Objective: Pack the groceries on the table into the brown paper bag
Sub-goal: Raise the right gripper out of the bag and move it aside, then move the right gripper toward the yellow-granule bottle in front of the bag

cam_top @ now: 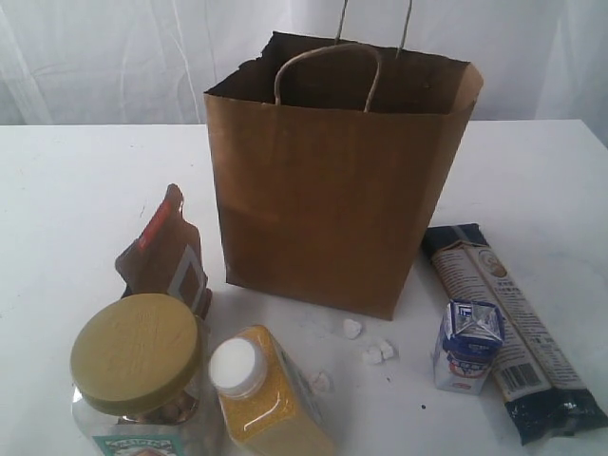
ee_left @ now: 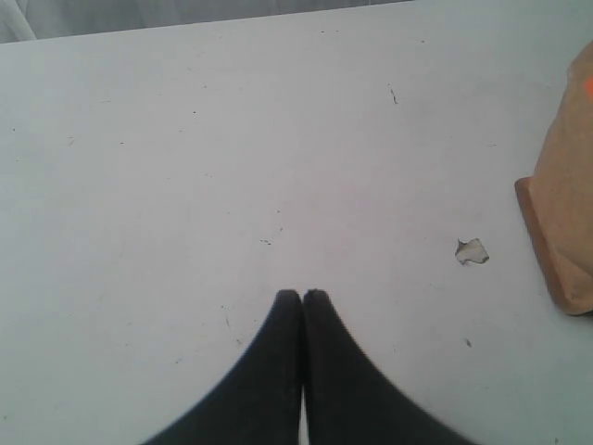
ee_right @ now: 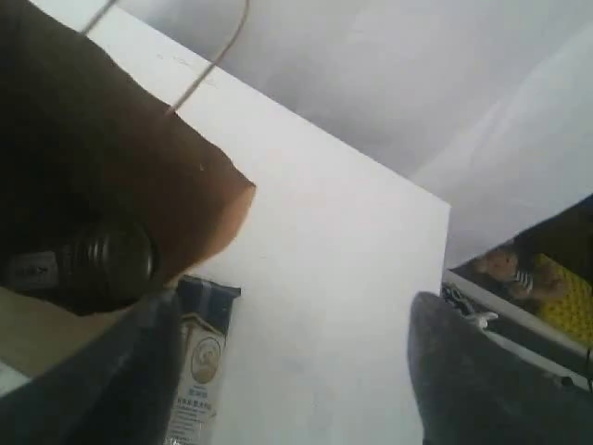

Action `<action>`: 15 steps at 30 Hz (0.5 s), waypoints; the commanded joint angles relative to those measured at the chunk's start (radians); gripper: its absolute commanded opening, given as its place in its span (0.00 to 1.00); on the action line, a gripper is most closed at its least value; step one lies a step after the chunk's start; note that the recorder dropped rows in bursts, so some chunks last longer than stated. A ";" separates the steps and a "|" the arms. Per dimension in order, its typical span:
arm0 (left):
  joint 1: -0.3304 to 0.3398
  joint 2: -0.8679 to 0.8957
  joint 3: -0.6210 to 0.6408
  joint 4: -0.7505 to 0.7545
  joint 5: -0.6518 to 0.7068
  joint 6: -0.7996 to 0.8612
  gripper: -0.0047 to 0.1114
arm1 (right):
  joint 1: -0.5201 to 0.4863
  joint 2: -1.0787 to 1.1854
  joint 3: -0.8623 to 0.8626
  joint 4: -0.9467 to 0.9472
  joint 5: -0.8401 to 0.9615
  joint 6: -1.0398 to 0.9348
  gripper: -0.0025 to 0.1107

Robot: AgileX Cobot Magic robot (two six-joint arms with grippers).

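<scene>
Exterior view: the long dark-blue-and-cream packet (cam_top: 521,332) is laid flat on the table (cam_top: 76,190), right of the brown paper bag (cam_top: 332,209). It is judged light, crinkly, perhaps brittle inside; its narrow middle is best gripped. The right tool (ee_right: 295,311) is spread apart and empty; the left tool (ee_left: 302,297) is pressed closed on nothing

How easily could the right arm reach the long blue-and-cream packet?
Probably yes: the packet lies flat on the table beside the bag, nothing on top, and the right gripper hangs open near it.
</scene>
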 commanded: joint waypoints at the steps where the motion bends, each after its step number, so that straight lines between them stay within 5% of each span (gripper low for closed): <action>1: 0.001 -0.004 0.003 0.000 -0.004 0.000 0.04 | -0.006 -0.020 0.050 0.040 0.013 0.034 0.41; 9: 0.001 -0.004 0.003 0.000 -0.004 0.000 0.04 | -0.006 -0.020 0.185 0.196 0.013 0.034 0.04; 15: 0.001 -0.004 0.003 0.000 -0.004 0.000 0.04 | -0.006 -0.042 0.317 0.353 0.013 0.034 0.02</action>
